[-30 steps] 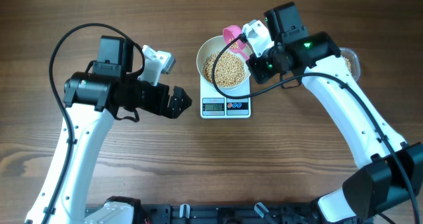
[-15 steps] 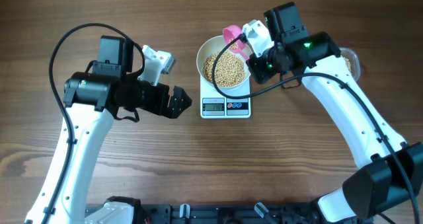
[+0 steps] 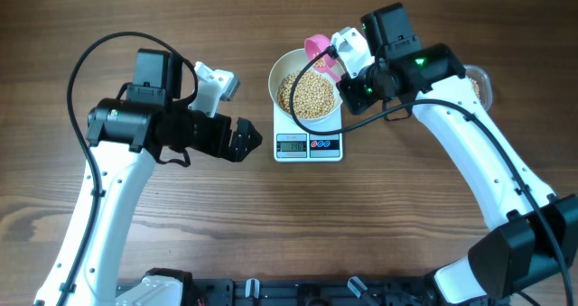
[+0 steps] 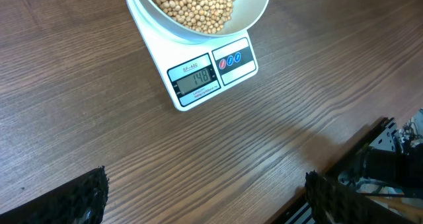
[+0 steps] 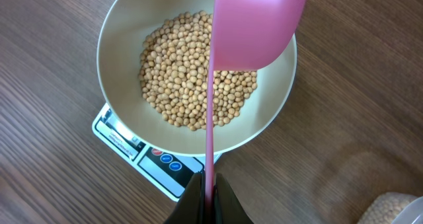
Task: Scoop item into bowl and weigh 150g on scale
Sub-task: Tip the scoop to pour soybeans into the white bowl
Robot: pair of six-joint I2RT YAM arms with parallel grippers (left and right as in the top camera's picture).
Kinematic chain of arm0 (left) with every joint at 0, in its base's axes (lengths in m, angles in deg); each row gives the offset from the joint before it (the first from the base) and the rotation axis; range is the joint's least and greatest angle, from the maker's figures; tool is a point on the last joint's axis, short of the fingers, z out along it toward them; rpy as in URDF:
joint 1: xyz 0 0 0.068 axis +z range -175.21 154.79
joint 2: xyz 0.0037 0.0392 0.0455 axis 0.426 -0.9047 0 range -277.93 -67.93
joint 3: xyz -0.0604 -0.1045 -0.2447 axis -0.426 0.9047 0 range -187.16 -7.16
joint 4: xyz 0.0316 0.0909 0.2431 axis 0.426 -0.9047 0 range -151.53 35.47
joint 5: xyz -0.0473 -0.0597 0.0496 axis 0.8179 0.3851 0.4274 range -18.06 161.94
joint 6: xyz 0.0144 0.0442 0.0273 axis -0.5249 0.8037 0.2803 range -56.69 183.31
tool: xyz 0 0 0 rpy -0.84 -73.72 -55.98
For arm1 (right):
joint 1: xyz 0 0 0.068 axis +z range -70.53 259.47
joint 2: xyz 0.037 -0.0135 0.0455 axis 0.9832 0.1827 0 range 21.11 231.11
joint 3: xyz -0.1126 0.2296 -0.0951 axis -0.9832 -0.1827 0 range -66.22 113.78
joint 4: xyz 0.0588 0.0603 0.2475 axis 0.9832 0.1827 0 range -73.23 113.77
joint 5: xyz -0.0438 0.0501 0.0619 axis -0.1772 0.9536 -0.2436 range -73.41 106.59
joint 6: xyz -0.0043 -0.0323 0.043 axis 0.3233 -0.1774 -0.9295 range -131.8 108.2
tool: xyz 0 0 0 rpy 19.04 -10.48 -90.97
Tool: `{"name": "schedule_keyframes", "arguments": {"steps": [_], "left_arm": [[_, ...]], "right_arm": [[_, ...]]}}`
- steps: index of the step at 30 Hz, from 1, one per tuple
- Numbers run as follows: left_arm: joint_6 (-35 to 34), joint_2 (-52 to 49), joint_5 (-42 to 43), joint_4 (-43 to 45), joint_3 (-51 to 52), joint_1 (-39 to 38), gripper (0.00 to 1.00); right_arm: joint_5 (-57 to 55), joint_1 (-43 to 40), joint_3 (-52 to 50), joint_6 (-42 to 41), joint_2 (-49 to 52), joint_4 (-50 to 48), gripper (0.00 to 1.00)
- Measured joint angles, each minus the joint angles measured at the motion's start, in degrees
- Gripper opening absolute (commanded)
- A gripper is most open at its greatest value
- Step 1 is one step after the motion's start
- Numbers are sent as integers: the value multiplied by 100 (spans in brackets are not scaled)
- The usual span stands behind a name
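Many beans point(image 5: 198, 85) sit in the bowl point(image 5: 119, 45) on the scale point(image 4: 205, 75). The right gripper point(image 5: 206, 197) pinches the pink scoop point(image 5: 258, 26) straight over the bowl. The left gripper point(image 3: 242, 141) gapes wide, empty, farther off.

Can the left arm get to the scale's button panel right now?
Probably yes. The left gripper is open and empty beside the scale, nothing between them; the bowl and pink scoop sit clear of the front panel.

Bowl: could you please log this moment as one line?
right tool: shut on pink scoop above bowl; bowl: beans, on scale; left tool: open
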Motion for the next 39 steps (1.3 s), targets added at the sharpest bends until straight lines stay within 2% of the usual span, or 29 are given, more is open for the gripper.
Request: {"name": "schedule_keyframes", "arguments": {"steps": [39], "left_arm": [[0, 0, 0, 0, 0, 0, 100]], "right_arm": [[-282, 0, 0, 131, 0, 42, 4]]}}
